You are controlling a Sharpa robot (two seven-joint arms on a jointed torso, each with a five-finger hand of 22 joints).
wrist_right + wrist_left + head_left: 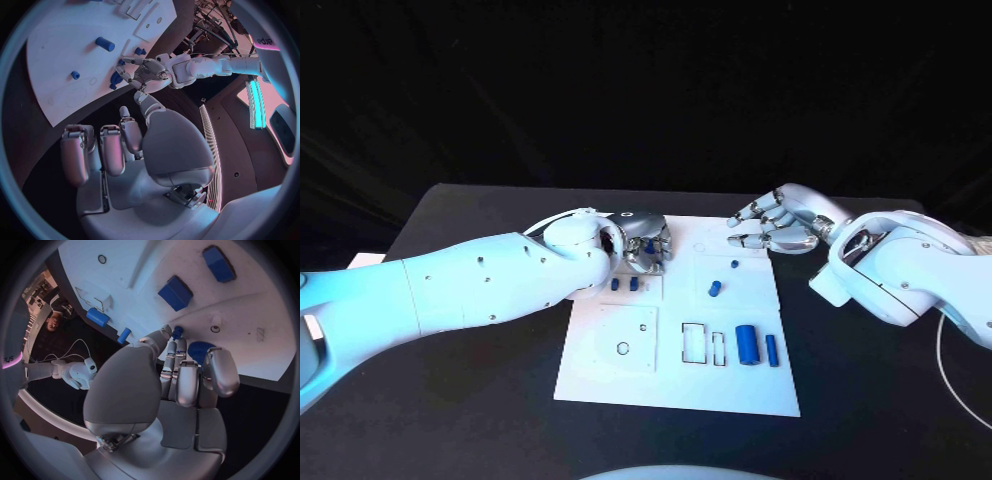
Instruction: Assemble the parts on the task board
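In the head view the left hand [642, 243] works at the far end of the task board [678, 385]; the right hand [776, 226], fingers apart and empty, hovers by the board's far right corner.

In the left wrist view its fingertips [167, 331] touch a small blue peg [178, 331], near a round blue part [199, 349]; whether it really grips the peg I cannot tell. It should press straight down, I think.

In the right wrist view two blue cylinders [105, 44] stand upright in the board's holes.

bare black bench [473, 380] flanks the task board [678, 395]; left hand [643, 245] occupies its far left corner, right hand [776, 228] the far right edge; blue parts [749, 344] stand mid-board.
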